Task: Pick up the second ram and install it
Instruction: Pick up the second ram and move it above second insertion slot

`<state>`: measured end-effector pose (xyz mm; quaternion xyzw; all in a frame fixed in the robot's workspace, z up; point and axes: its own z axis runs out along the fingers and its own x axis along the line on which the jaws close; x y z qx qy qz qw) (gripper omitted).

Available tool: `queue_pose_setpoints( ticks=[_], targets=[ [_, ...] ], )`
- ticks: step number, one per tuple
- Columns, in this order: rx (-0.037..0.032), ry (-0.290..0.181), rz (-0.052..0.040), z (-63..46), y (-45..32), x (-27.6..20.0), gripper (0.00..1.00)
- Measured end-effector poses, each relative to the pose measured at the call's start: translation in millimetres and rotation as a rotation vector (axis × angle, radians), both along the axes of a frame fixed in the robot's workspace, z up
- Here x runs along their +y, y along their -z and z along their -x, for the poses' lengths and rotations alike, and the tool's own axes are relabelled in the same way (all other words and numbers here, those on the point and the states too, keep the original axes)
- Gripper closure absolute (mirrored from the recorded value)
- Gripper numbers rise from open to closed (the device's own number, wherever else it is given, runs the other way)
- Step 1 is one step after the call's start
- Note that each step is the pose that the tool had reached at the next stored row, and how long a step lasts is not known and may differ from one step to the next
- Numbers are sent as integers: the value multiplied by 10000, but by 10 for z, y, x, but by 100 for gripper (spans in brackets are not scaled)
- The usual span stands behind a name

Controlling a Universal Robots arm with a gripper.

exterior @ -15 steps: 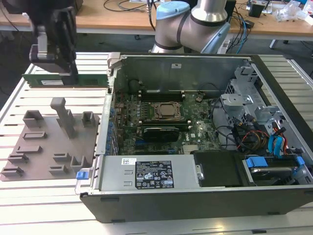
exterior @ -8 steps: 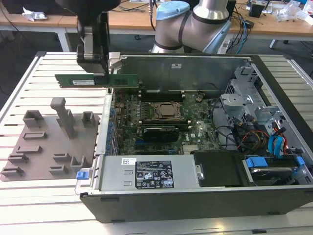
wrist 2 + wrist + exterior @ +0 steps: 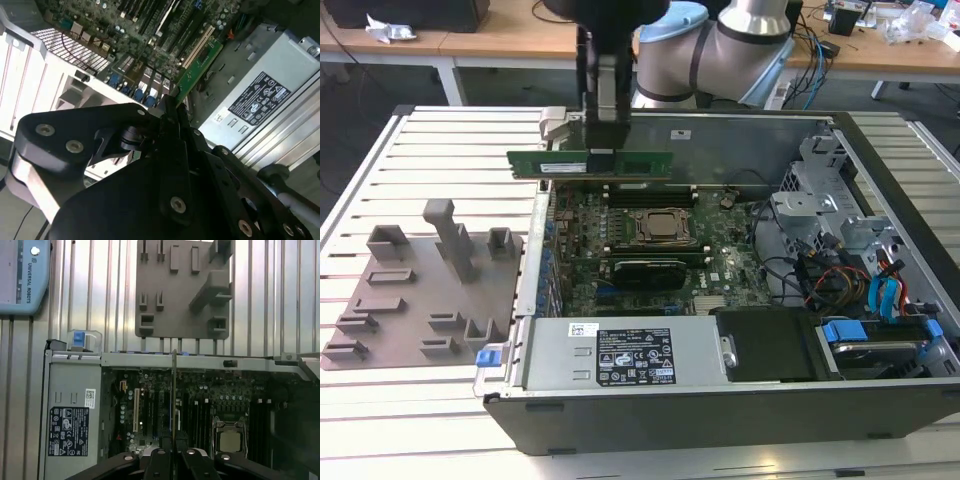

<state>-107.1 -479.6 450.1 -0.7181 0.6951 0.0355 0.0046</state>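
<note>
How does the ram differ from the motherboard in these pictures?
The ram is a narrow stick; the motherboard is a wide board. The ram hangs in the claw above the case, on edge; the motherboard lies flat inside it. Both are green circuit boards.

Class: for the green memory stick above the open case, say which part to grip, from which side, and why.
Pinch the second ram by its flat faces at mid-length, from above, as the gripper does: it hangs level, its lower edge free.
</note>
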Motion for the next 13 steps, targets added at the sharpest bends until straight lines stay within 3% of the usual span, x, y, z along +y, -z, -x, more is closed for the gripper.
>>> queue_pose_setpoints(
  ticks=[2, 5, 9, 10, 13],
  targets=[
    [0, 3, 0, -79, 0, 2, 86],
    [5, 1, 1, -315, 0, 12, 86],
    [15, 2, 1, -581, 0, 74, 86],
    [16, 75, -26, -593, 2, 80, 86],
    [18, 288, -241, -608, 27, 83, 86]
  ],
)
